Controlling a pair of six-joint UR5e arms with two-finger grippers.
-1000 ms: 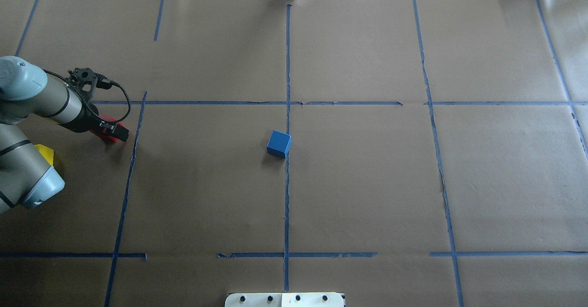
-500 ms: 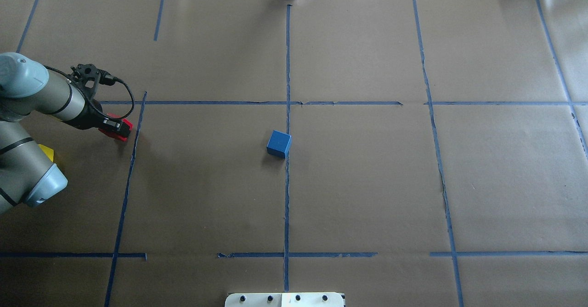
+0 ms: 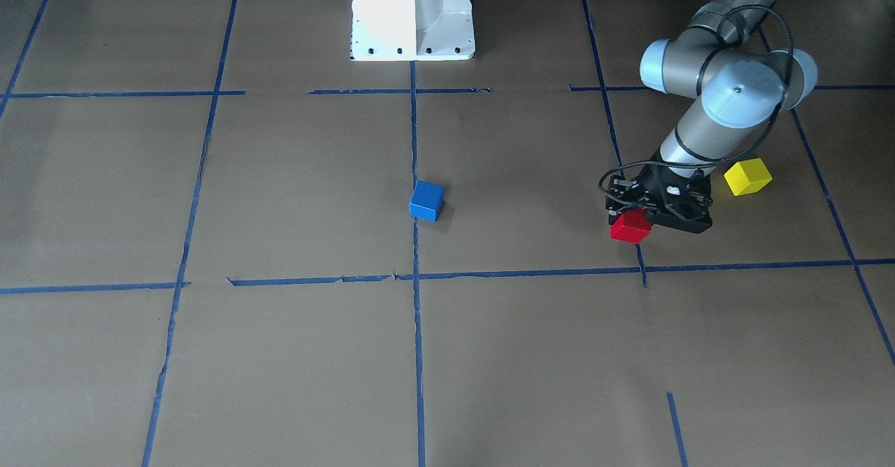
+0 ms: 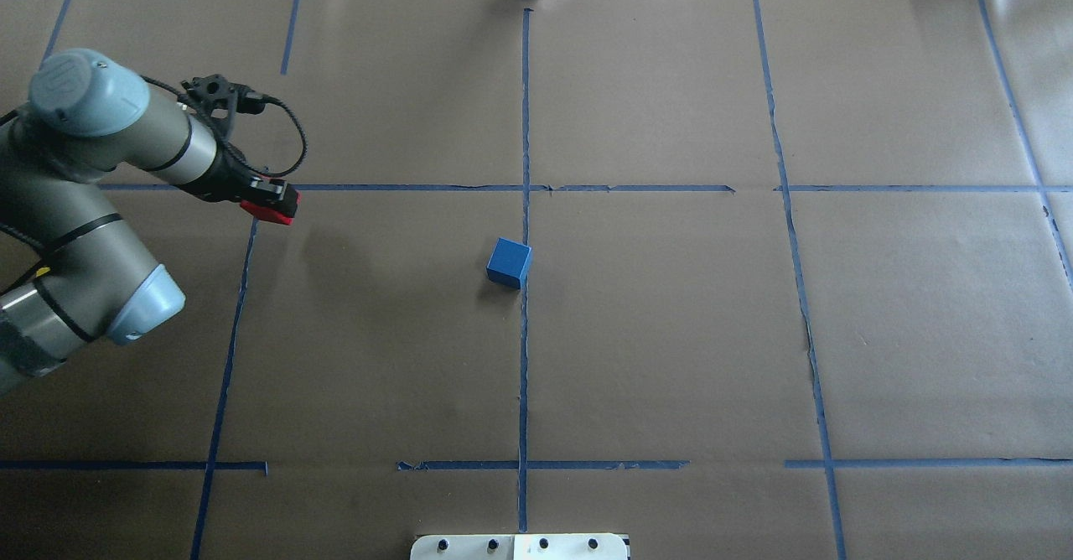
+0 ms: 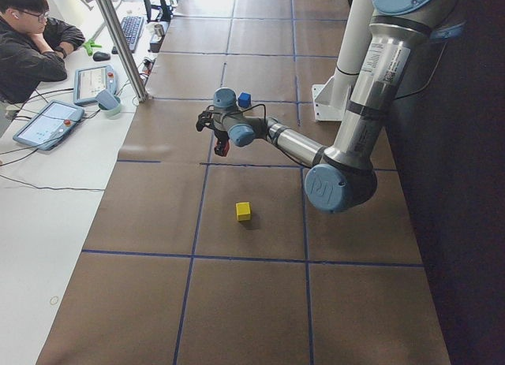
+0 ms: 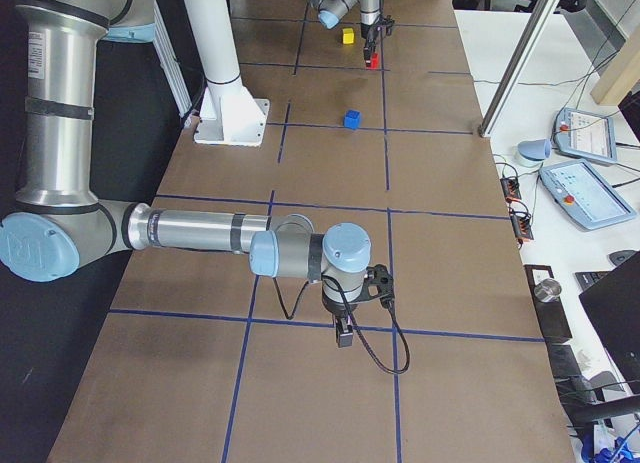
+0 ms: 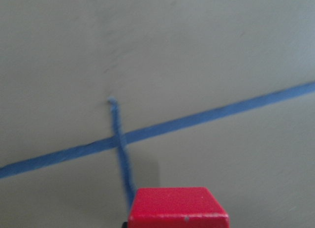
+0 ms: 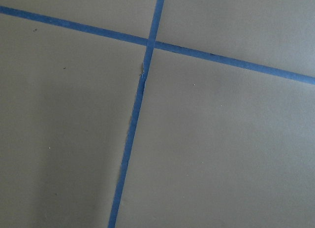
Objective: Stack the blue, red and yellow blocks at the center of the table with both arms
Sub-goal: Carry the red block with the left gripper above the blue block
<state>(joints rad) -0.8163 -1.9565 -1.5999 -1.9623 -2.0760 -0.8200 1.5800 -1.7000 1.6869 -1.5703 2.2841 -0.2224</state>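
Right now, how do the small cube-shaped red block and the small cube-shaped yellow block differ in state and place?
The cube-shaped red block is clamped in the left gripper; the cube-shaped yellow block lies free, untouched. The red block hangs above the brown paper table; the yellow block rests on it. The red block is nearer the cube-shaped blue block than the yellow block is. Both are cubes of similar size.

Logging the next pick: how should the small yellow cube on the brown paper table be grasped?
From straight above, closing on two opposite side faces of the small yellow cube. It sits flat on the brown paper table with nothing touching it, so every side is free; line the grip up with its faces.
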